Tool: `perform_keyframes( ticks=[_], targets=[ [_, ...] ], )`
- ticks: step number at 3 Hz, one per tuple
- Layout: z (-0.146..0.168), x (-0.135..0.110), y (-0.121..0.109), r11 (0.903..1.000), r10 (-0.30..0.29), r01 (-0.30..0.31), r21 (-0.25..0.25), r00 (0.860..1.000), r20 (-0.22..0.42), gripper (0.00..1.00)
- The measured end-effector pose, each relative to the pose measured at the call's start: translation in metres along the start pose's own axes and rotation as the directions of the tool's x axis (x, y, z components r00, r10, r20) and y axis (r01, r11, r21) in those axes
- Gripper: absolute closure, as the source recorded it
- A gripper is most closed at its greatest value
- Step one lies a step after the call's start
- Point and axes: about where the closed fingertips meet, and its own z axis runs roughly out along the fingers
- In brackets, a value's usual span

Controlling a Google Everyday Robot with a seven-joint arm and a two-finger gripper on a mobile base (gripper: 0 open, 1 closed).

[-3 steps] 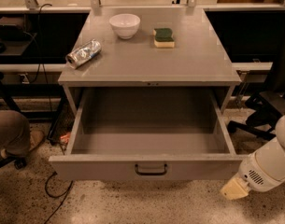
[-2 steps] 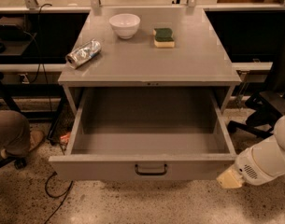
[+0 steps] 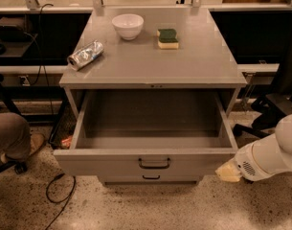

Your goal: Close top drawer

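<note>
Step in hand: the drawer front is being pushed in.

- The pale-tipped gripper (image 3: 229, 171) on the white robot arm is seen low at the right, at the right-hand end of the front panel. It is touching the panel.
- The gripper is closed. Nothing is seen to be held.
- A push at the panel's far end is judged likely to skew the drawer on its runners. Contact nearer the dark loop handle (image 3: 154, 163) is to be preferred.
- The push should be driven straight back toward the cabinet and kept level, so the tip is not slid off the lower edge.

The wide grey metal top drawer (image 3: 112, 164):
- It is drawn far out from under the flat grey cabinet top (image 3: 150, 66).
- The box is deep, the interior is bare, and the front is tall with the handle centred.
- A shorter drawer front (image 3: 184, 178) is shut beneath it.

Resting on the cabinet top: a white bowl (image 3: 128, 26), a green-and-yellow sponge (image 3: 168, 38) and a silver drink can on its side.
</note>
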Motion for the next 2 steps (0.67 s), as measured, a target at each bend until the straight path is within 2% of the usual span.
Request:
perform_keyframes(
  ticks=[1,2],
  targets=[
    [0.0086,-0.0335,-0.0119,0.9958,-0.085,0.083,0.039,0.995,0.051,1.0],
    [0.0101,-0.0401,-0.0144,0.9942,-0.099,0.096,0.047,0.993,0.061,1.0]
  ],
)
